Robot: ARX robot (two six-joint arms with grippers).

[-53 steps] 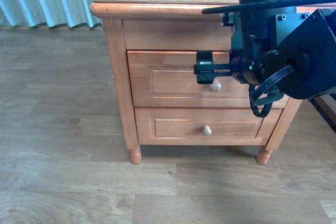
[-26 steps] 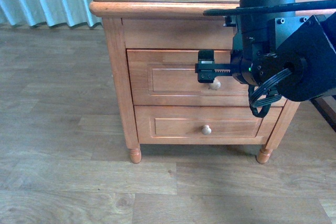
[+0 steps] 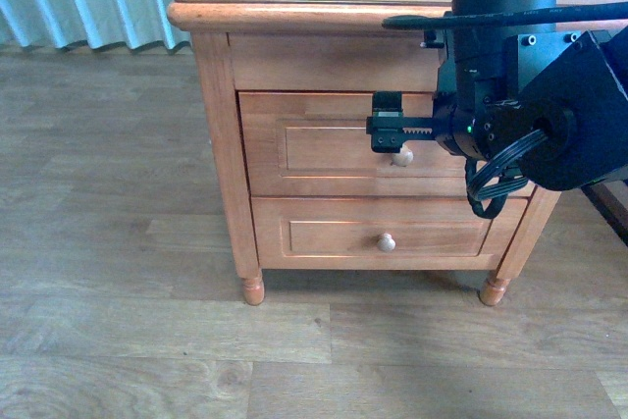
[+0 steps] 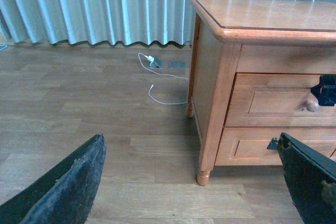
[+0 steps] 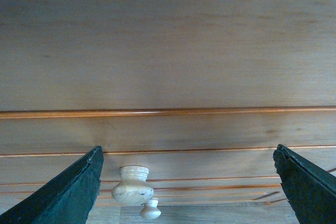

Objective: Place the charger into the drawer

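Right, the right hand (image 3: 386, 125) hovers just in front of the upper drawer (image 3: 324, 144), fingers spread wide, the round knob (image 5: 133, 184) sitting between them and untouched. The drawer looks fully shut, flush with the nightstand (image 3: 221, 144). The left hand (image 4: 194, 182) hangs spread open above the wooden floor (image 4: 79, 114), gripping nothing. A white charger (image 4: 153, 61) with its thin cable lies on the floor by the curtain (image 4: 94, 3), left of the nightstand.
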